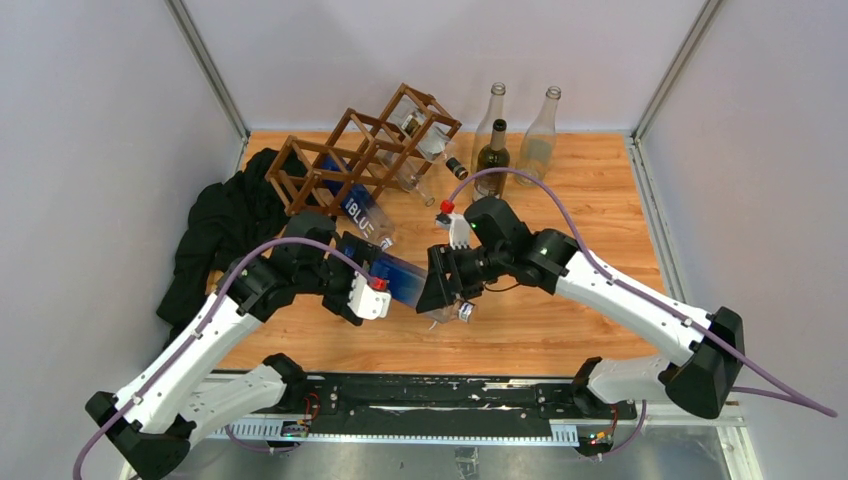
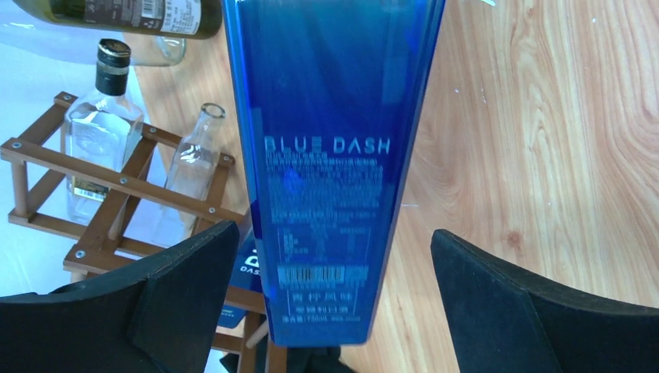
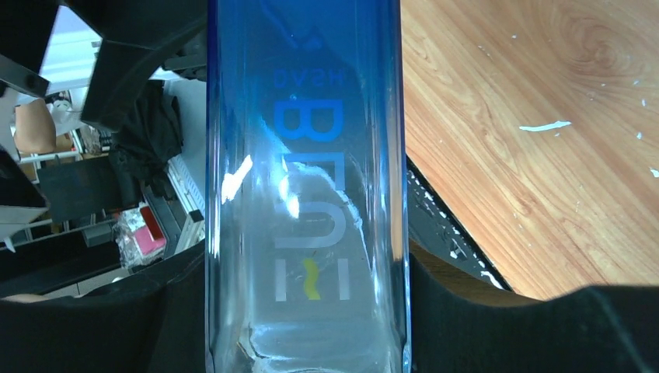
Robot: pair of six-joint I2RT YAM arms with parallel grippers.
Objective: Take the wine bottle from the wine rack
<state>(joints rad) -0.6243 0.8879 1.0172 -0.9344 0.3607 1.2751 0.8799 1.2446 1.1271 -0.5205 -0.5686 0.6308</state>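
Observation:
The wine bottle (image 1: pixel 405 280), square and blue with "BLUE DASH" lettering, hangs level over the table in front of the wine rack (image 1: pixel 360 150), apart from it. My right gripper (image 1: pixel 445 290) is shut on its pale clear end (image 3: pixel 307 194), both pads (image 3: pixel 466 311) pressed to its sides. My left gripper (image 2: pixel 334 303) is open around the blue base (image 2: pixel 334 155), and its fingers (image 2: pixel 186 287) stand off from the glass with a gap on each side. The dark brown rack (image 2: pixel 116 183) holds another blue bottle (image 1: pixel 355 215) and clear bottles (image 2: pixel 105 124).
Three upright bottles (image 1: pixel 492 150) stand at the back right of the wooden table (image 1: pixel 600 200). The black cap of a clear bottle (image 1: pixel 455 165) in the rack sticks out beside it. A black cloth (image 1: pixel 225 225) is heaped at the left. Grey walls close in three sides.

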